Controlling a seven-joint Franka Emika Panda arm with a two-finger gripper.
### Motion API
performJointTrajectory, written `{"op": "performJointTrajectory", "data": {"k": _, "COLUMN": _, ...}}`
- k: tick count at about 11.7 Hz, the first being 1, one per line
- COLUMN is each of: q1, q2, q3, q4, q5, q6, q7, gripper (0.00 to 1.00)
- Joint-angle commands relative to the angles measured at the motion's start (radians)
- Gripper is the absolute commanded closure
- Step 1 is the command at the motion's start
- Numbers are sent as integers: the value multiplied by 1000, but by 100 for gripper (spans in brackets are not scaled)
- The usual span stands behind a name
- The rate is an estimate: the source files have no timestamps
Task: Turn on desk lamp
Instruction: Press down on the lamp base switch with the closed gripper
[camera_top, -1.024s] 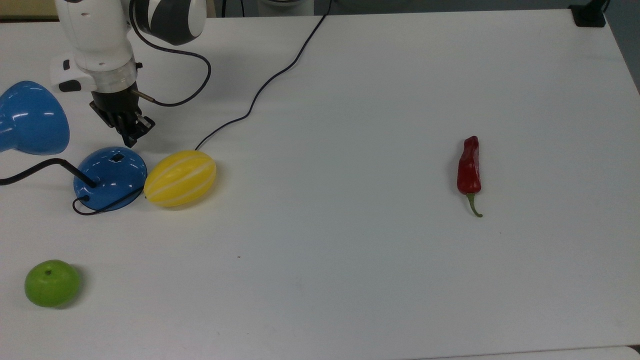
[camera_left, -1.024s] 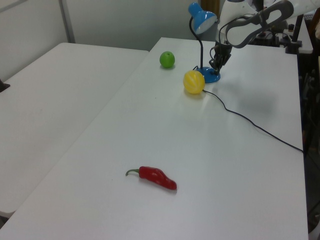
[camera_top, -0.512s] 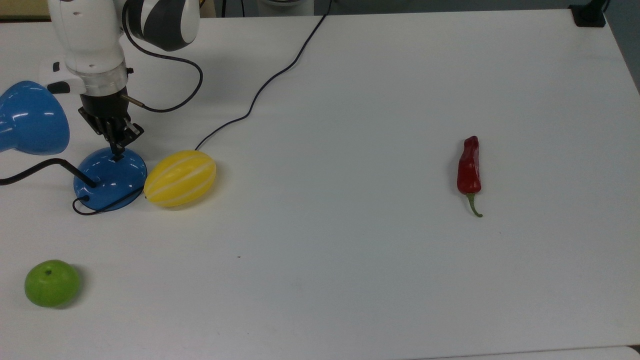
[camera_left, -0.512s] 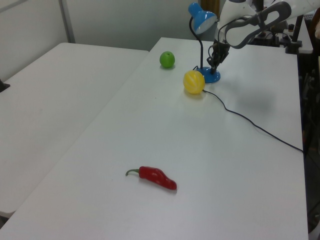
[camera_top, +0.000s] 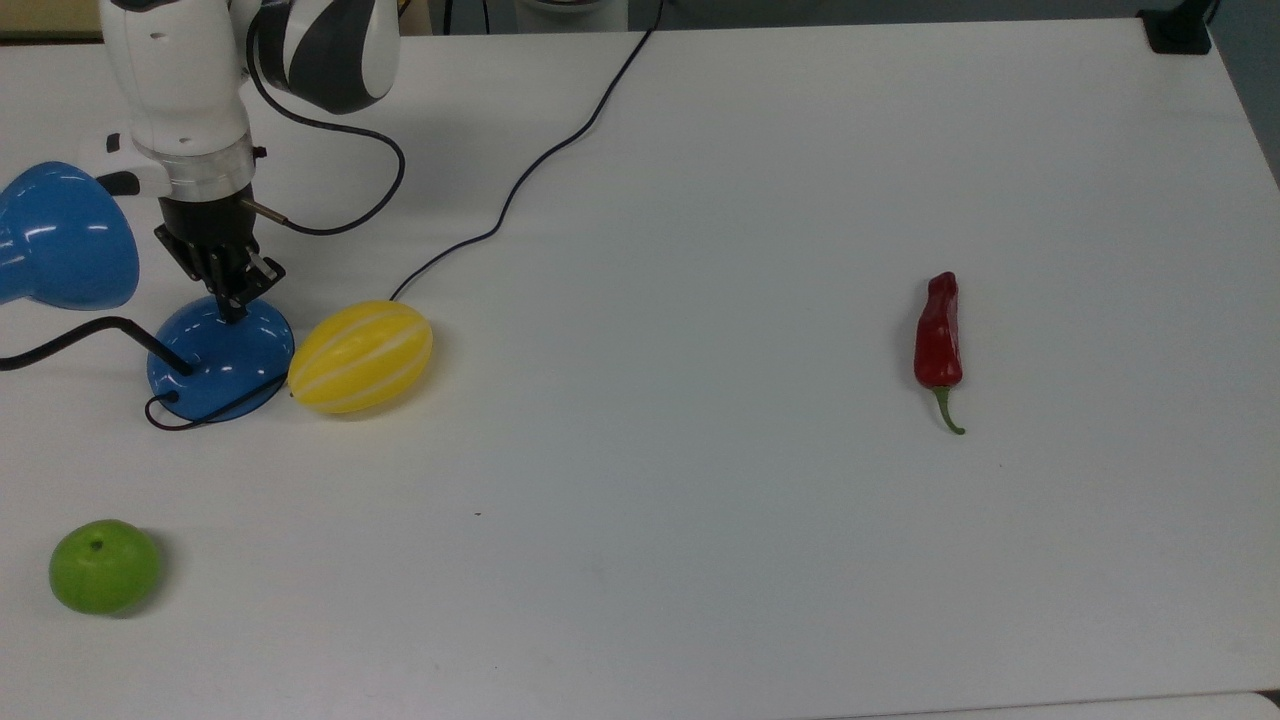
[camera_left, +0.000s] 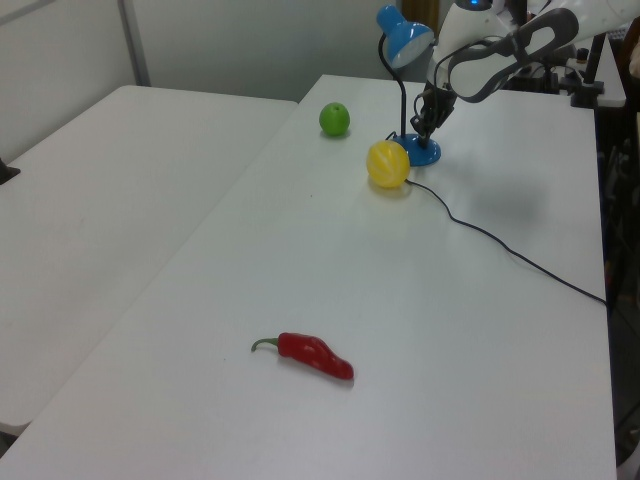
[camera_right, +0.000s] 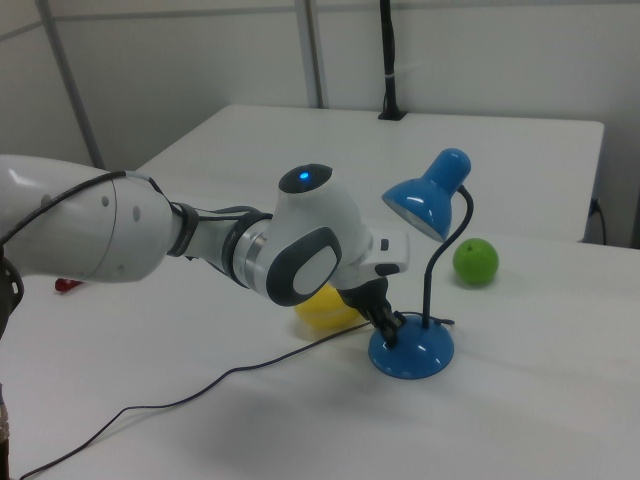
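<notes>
Desk lamp (camera_top: 222, 355): base touched by tool (camera_top: 232, 305), fingers seemingly pressed together; a glancing press was judged likely to slide the base, switch unpressed.

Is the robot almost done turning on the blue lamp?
Nearly. Done: the gripper is at the desk lamp, on its round base. In hand: its tip sits on the top of that base, as if pressing. Left: the shade shows no glow I can make out.

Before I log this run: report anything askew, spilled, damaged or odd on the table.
Nothing stands out. The desk lamp stands upright with the gripper on its base; the yellow melon, green apple and red chili lie intact on the table.
</notes>
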Motion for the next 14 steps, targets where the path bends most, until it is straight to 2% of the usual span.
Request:
{"op": "performJointTrajectory", "data": {"k": 1, "q1": -10, "q2": 19, "q3": 4, "q4": 6, "q5": -13, "q6": 60, "q7": -12, "gripper": 100}}
{"op": "performJointTrajectory", "data": {"k": 9, "q1": -16, "q2": 33, "q3": 4, "q4": 5, "q5": -26, "q6": 65, "q7": -9, "gripper": 100}}
{"op": "performJointTrajectory", "data": {"k": 12, "q1": -10, "q2": -2, "q3": 5, "q4": -5, "q5": -24, "q6": 47, "q7": -2, "gripper": 100}}
{"op": "performJointTrajectory", "data": {"k": 14, "q1": 7, "q2": -56, "q3": 13, "q4": -12, "q5": -24, "q6": -75, "q7": 3, "gripper": 100}}
